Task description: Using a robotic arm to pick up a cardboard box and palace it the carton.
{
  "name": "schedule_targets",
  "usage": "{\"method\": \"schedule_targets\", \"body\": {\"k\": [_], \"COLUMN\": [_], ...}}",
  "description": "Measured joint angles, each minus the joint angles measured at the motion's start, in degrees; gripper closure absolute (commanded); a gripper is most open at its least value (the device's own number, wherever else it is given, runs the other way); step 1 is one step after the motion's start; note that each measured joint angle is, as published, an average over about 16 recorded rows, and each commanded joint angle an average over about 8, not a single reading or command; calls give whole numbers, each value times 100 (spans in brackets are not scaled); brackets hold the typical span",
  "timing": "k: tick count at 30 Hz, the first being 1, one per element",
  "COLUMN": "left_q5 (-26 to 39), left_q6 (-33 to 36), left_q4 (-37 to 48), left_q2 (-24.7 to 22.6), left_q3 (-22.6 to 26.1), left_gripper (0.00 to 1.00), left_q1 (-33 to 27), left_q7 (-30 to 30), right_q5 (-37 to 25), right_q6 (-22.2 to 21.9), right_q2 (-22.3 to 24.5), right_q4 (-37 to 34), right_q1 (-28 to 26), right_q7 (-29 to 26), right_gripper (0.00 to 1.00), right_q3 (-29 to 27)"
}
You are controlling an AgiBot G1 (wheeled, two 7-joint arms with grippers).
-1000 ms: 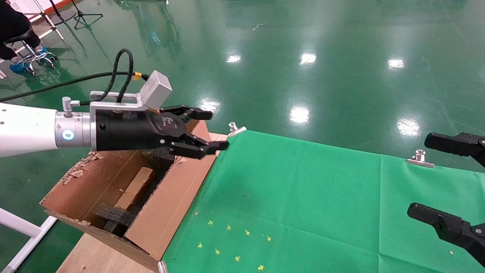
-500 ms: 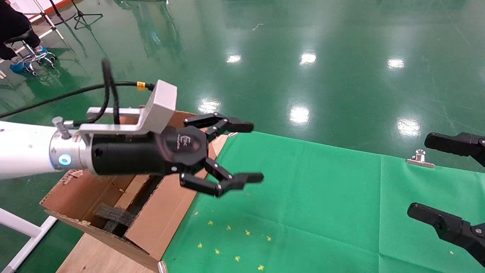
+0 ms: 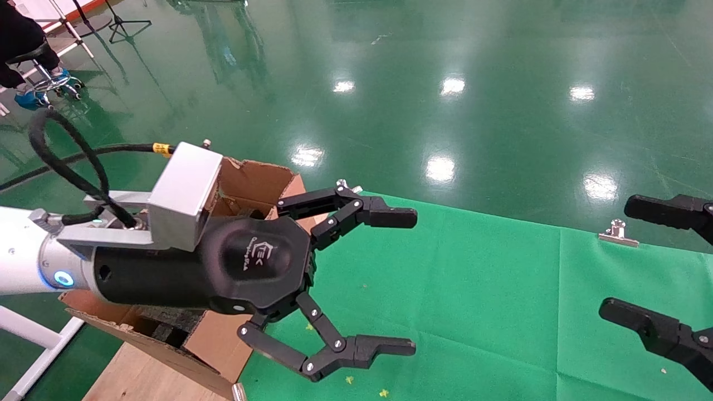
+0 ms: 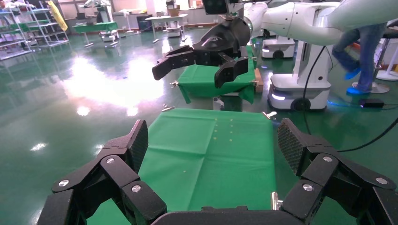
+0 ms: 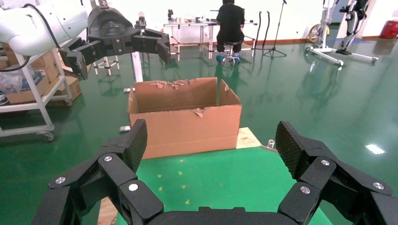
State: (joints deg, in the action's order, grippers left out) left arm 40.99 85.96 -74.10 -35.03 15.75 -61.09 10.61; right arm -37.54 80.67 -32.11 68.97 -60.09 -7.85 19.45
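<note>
Cardboard, brown and corrugated, made up the large long carton (image 3: pixel 245 184) that stood at the left edge of the worktop; its ragged torn flaps and a black foam block (image 3: pixel 167 320) inside showed past the arm. The small taped cardboard box could not be seen in any view, as the arm covered most of the carton's inside.

The white robotic arm with silver wrist and blue light ring (image 3: pixel 33 267) reached in from the left, its grey camera block (image 3: pixel 184 195) just in front of the carton's far end. Its black multi-link left gripper (image 3: pixel 409 281) hung over the green cloth (image 3: pixel 473 301) covering the worktop, jaws spread wide and holding nothing. In the left wrist view the same gripper (image 4: pixel 213 145) framed the bare cloth between its fingers.

At the right edge of the head view the black right gripper (image 3: pixel 615 259) was parked above the cloth, likewise released with jaws wide apart. Its own camera looked across the cloth at the carton (image 5: pixel 185 117) and showed the left gripper (image 5: pixel 117 49) raised to the upper left of it.

A silver binder clip (image 3: pixel 617 233) pinned the cloth's far edge near the right gripper. Small yellow star marks (image 3: pixel 350 380) dotted the cloth beneath the left gripper. Glossy green floor (image 3: pixel 445 83) surrounded everything.
</note>
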Motion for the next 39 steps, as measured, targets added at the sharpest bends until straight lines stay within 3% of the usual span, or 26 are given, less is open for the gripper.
{"method": "schedule_targets", "body": {"k": [39], "left_q5": [103], "left_q6": [-33], "left_q4": [65], "left_q2": [3], "left_q3": [31], "left_gripper": [0], "left_q1": [-55], "left_q7": [22], "right_q5": [0], "right_q6": [-1], "right_q2": [0], "right_q4": [-1], "right_q1": [0], "right_q7": [0], "right_gripper": [0], "right_q3": [0]}}
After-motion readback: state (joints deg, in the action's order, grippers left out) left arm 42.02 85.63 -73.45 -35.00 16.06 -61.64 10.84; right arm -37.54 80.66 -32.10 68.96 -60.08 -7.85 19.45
